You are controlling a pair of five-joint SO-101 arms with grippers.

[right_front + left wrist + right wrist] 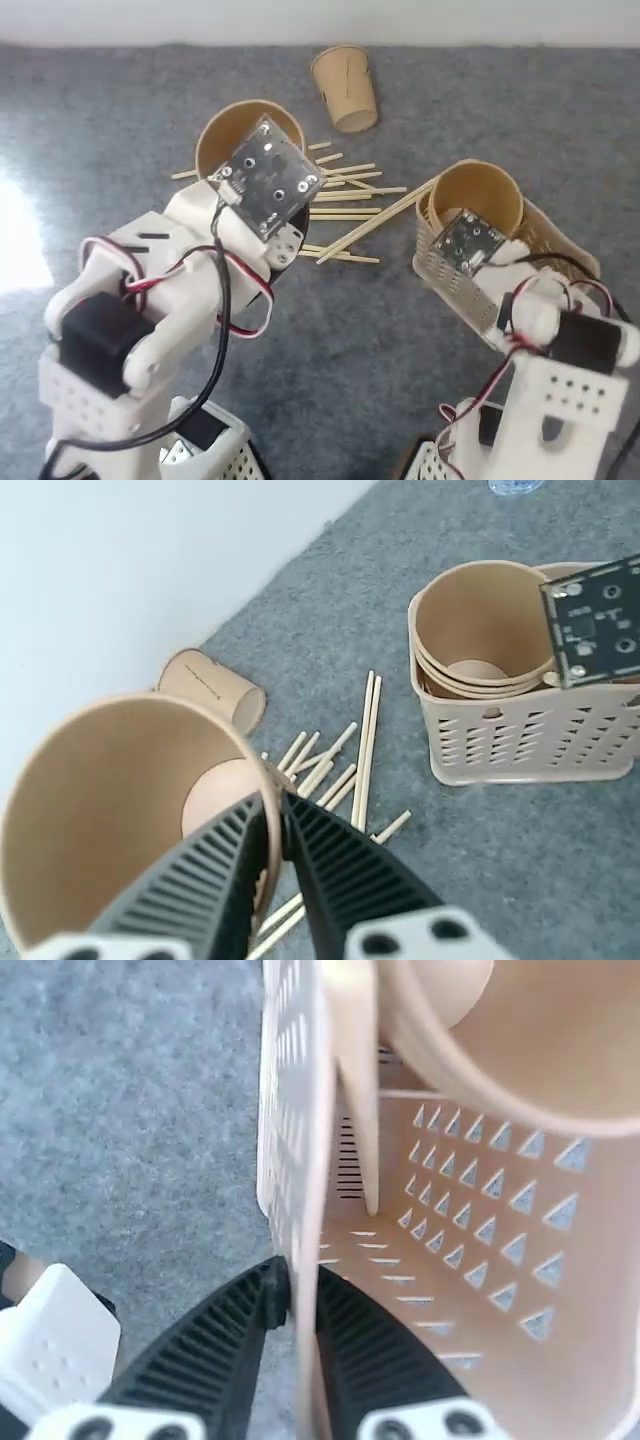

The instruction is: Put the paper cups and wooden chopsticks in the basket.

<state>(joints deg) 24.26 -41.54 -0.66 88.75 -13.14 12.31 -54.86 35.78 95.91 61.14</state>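
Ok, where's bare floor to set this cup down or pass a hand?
Free: the grey carpet between the two arms, on the near side of the beige perforated plastic basket; also left of the tan paper cup the left gripper holds. Crowded: loose wooden chopsticks between cup and basket.

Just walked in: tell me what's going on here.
The left arm has its jaws shut on the rim of a paper cup, by scattered chopsticks. The right arm has its jaws clamped on a wall of the basket, where stacked cups already sit. Another cup lies on its side farther back.
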